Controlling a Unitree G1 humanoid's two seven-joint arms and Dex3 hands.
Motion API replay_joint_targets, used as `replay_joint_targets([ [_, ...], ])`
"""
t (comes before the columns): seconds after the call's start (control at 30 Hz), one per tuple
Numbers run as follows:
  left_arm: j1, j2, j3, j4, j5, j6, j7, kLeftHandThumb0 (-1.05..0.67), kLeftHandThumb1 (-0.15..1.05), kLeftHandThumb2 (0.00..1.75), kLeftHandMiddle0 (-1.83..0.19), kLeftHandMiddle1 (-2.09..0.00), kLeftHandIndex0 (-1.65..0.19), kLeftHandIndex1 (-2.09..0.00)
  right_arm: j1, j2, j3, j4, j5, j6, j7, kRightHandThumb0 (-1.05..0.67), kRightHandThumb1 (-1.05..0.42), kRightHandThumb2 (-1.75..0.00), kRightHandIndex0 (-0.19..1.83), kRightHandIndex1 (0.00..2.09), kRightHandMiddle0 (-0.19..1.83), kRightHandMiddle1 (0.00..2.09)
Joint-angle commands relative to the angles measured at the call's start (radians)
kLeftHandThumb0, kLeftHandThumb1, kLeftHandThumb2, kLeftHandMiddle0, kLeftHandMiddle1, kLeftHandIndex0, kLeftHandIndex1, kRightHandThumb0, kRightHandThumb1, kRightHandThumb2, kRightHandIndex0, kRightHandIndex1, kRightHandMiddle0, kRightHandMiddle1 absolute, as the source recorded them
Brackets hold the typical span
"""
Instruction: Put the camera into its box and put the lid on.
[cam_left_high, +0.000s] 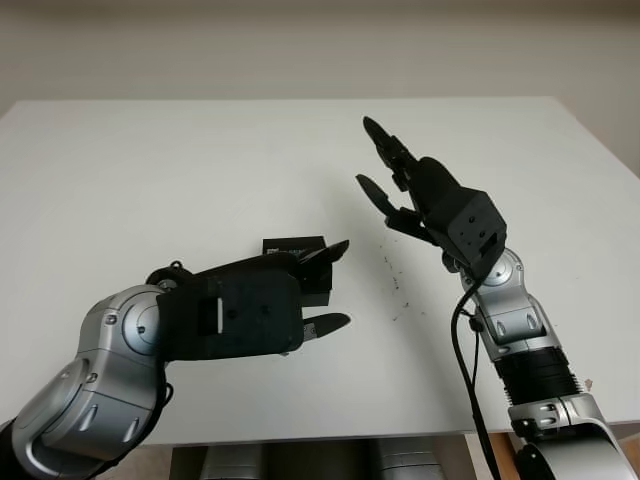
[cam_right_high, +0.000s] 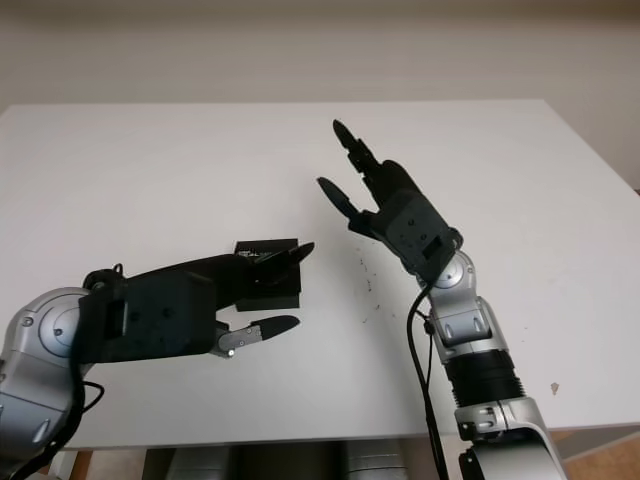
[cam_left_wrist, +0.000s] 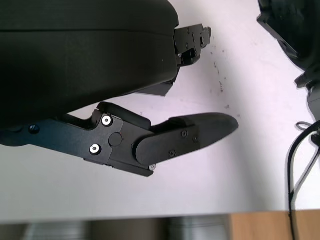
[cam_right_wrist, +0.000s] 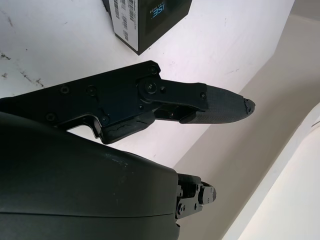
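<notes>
A small black box (cam_left_high: 296, 246) with printed labels lies on the white table (cam_left_high: 150, 170), near its middle; its labelled corner appears again as the box (cam_right_wrist: 150, 17) in the right wrist view. My left hand (cam_left_high: 340, 282) hovers open just in front of the box, and its shell hides the box's near side. One finger reaches over the box's top edge, another (cam_left_wrist: 192, 134) hangs over bare table. My right hand (cam_left_high: 368, 152) is raised above the table to the right of the box, open and holding nothing.
A few dark specks (cam_left_high: 392, 275) mark the table right of the box. The table's front edge (cam_left_high: 350, 432) runs just below both forearms. A black cable (cam_left_high: 466, 370) hangs along my right arm. A pale wall stands behind the table.
</notes>
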Motion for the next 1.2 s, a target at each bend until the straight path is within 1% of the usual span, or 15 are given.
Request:
replay_joint_targets([
  [0.0, 0.007, 0.028, 0.081, -0.053, -0.041, 0.005, -0.003, -0.68, 1.05, 0.60, 0.19, 0.00, 0.19, 0.00, -0.013, -0.004, -0.004, 0.004, 0.009, -0.019, 0.003, -0.73, -1.05, -0.53, 0.01, 0.06, 0.02, 0.05],
  [0.13, 0.005, 0.047, 0.172, -0.038, -0.063, -0.046, 0.079, -0.61, 1.05, 0.57, -0.09, -0.16, 0.10, -0.05, -0.016, -0.005, -0.003, 0.016, 0.009, -0.031, 0.005, -0.72, -1.05, -0.53, 0.01, 0.06, 0.02, 0.05],
  [0.17, 0.009, 0.053, 0.185, -0.030, -0.058, -0.074, 0.104, -0.59, 1.05, 0.53, -0.06, -1.17, 0.02, -0.07, -0.016, -0.005, -0.004, 0.016, 0.011, -0.030, 0.007, -0.72, -1.05, -0.53, 0.01, 0.06, 0.02, 0.05],
  [0.2, 0.013, 0.057, 0.192, -0.026, -0.057, -0.095, 0.124, -0.58, 1.05, 0.51, -0.04, -1.34, -0.04, -0.09, -0.016, -0.005, -0.005, 0.017, 0.012, -0.029, 0.008, -0.72, -1.05, -0.53, 0.01, 0.06, 0.02, 0.05],
  [0.23, 0.019, 0.065, 0.197, -0.021, -0.048, -0.128, 0.145, -0.56, 1.05, 0.50, -0.03, -1.31, -0.10, -0.11, -0.015, -0.004, -0.005, 0.012, 0.011, -0.022, 0.009, -0.72, -1.05, -0.53, 0.01, 0.06, 0.02, 0.05],
  [0.3, 0.038, 0.033, 0.231, -0.002, -0.029, -0.207, 0.224, -0.54, 1.05, 0.46, -0.18, -0.64, -0.22, -0.12, -0.013, -0.004, -0.005, 0.003, 0.010, -0.008, 0.010, -0.72, -1.05, -0.53, 0.01, 0.05, 0.01, 0.05],
  [0.37, 0.053, -0.036, 0.281, 0.047, -0.030, -0.306, 0.318, -0.48, 1.05, 0.32, -0.55, -0.54, -0.53, -0.29, -0.012, -0.004, -0.006, 0.003, 0.012, -0.007, 0.012, -0.73, -1.05, -0.53, 0.01, 0.05, 0.01, 0.05],
  [0.47, 0.047, -0.106, 0.337, 0.170, -0.046, -0.472, 0.421, -0.43, 1.05, 0.20, -0.39, -1.43, -0.39, -1.19, -0.014, -0.007, -0.006, 0.010, 0.014, -0.012, 0.014, -0.72, -1.05, -0.53, 0.00, 0.05, 0.01, 0.05],
  [0.57, -0.012, -0.135, 0.375, 0.356, -0.052, -0.622, 0.495, -0.46, 1.02, 0.08, -0.02, -1.87, -0.06, -1.57, -0.015, -0.009, -0.007, 0.013, 0.013, -0.010, 0.016, -0.72, -1.05, -0.53, 0.00, 0.05, 0.01, 0.05],
  [0.63, -0.058, -0.114, 0.382, 0.486, -0.053, -0.702, 0.500, -0.50, 0.99, 0.06, 0.13, -1.68, 0.11, -1.45, -0.015, -0.011, -0.008, 0.017, 0.013, -0.016, 0.015, -0.73, -1.05, -0.53, 0.00, 0.05, 0.01, 0.05],
  [0.7, -0.106, -0.071, 0.387, 0.650, -0.077, -0.798, 0.446, -0.59, 0.95, 0.05, 0.13, -1.12, 0.17, -1.11, -0.015, -0.015, -0.007, 0.019, 0.011, -0.024, 0.016, -0.73, -1.05, -0.53, 0.00, 0.05, 0.01, 0.05],
  [0.77, -0.152, -0.018, 0.370, 0.822, -0.089, -0.904, 0.367, -0.74, 0.93, 0.05, 0.06, -0.34, 0.15, -0.46, -0.015, -0.019, -0.006, 0.019, 0.008, -0.028, 0.018, -0.72, -1.05, -0.53, 0.00, 0.05, 0.00, 0.05],
  [0.8, -0.173, 0.000, 0.357, 0.884, -0.090, -0.921, 0.330, -0.78, 0.92, 0.05, 0.06, -0.19, 0.16, -0.31, -0.015, -0.021, -0.006, 0.020, 0.007, -0.029, 0.019, -0.72, -1.05, -0.53, 0.00, 0.05, 0.00, 0.05],
  [0.93, -0.237, 0.034, 0.301, 1.067, -0.067, -0.997, 0.238, -0.85, 0.91, 0.05, 0.16, -0.04, 0.19, -0.03, -0.012, -0.025, -0.007, 0.024, 0.008, -0.033, 0.019, -0.72, -1.05, -0.54, 0.00, 0.05, 0.00, 0.05],
  [1.17, -0.305, 0.015, 0.242, 1.262, -0.046, -1.075, 0.191, -0.96, 0.89, 0.05, 0.16, -0.05, 0.19, 0.00, -0.005, -0.029, -0.007, 0.017, 0.009, -0.036, 0.021, -0.72, -1.05, -0.54, 0.00, 0.05, 0.00, 0.05],
])
